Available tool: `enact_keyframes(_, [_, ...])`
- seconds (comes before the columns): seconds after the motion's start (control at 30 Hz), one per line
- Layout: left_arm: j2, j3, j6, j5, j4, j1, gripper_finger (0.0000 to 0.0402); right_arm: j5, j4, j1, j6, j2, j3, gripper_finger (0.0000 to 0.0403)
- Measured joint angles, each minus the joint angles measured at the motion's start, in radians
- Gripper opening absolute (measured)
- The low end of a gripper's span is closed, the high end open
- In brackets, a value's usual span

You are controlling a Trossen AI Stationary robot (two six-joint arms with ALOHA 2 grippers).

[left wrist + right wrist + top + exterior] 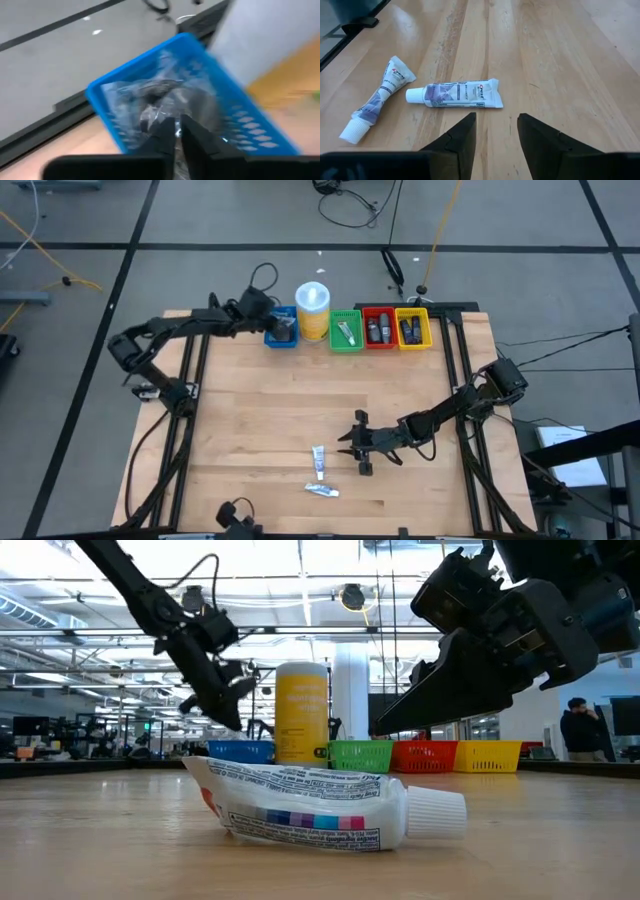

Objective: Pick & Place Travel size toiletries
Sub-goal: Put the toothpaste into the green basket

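The task is judged to be well advanced but not complete. Along the far edge of the table (pixel 260 430), four bins are already holding items: the blue bin (pixel 281 328) is holding clear-wrapped pieces, the green bin (pixel 346 330) is holding a thin tube, and the red bin (pixel 378 328) and yellow bin (pixel 412 328) are each holding dark oblong containers. A yellow cylinder (pixel 313 310) with a white lid is standing between the blue and green bins. Two toothpaste tubes are lying loose on the near half of the table, so at least two placements are remaining.

The left gripper (pixel 283 327) is hovering over the blue bin. In the left wrist view its fingers (pixel 165 135) are sitting nearly pressed together directly above the crinkled clear wrap (pixel 150 100) in the bin; whether they are pinching the wrap or are merely next to it cannot be told.

The right gripper (pixel 357 445) is hanging low over the near half of the table with its fingers spread and nothing between them. The first tube (pixel 319 463) is lying near it, toward the table's middle, with its white cap pointing at the second tube (pixel 322 491), which is lying closer to the near edge. In the right wrist view the first tube (pixel 455 93) is lying crosswise just ahead of the fingertips, apart from them, and the second tube (pixel 376 106) is lying beyond it to one side.
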Motion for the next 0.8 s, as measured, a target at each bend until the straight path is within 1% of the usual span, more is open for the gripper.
enact_keyframes(0.07, [0.036, 0.0, 0.002, -0.039, 0.016, 0.002, 0.0007, 0.0, 0.0, 0.0, 0.0, 0.0, 0.0, 0.0133])
enact_keyframes(0.17, [0.078, 0.0, 0.009, -0.055, 0.039, 0.008, 0.0016, 0.0, 0.0, 0.0, 0.0, 0.0, 0.0, 0.0131])
enact_keyframes(0.27, [0.077, 0.0, 0.01, -0.054, 0.048, 0.009, 0.0024, 0.0, 0.0, 0.0, 0.0, 0.0, 0.0, 0.0131])
enact_keyframes(0.37, [0.029, -0.001, 0.011, -0.054, 0.032, 0.001, 0.0025, 0.0, 0.0, 0.0, -0.004, 0.0, 0.0, 0.013])
enact_keyframes(0.5, [-0.097, -0.001, 0.016, -0.054, -0.03, -0.03, 0.0026, 0.002, 0.0, 0.0, -0.02, 0.0, 0.0, 0.013])
enact_keyframes(0.63, [-0.239, -0.001, 0.035, -0.056, -0.144, -0.124, 0.0026, 0.001, 0.0, 0.008, -0.102, 0.0, 0.0, 0.013])
enact_keyframes(0.73, [-0.317, -0.046, 0.035, -0.08, -0.166, -0.258, 0.0026, 0.0, 0.018, 0.032, -0.203, 0.0, -0.014, 0.013])
enact_keyframes(0.8, [-0.35, -0.102, 0.021, -0.118, -0.139, -0.365, 0.0026, -0.001, 0.042, 0.048, -0.24, 0.0, -0.039, 0.013])
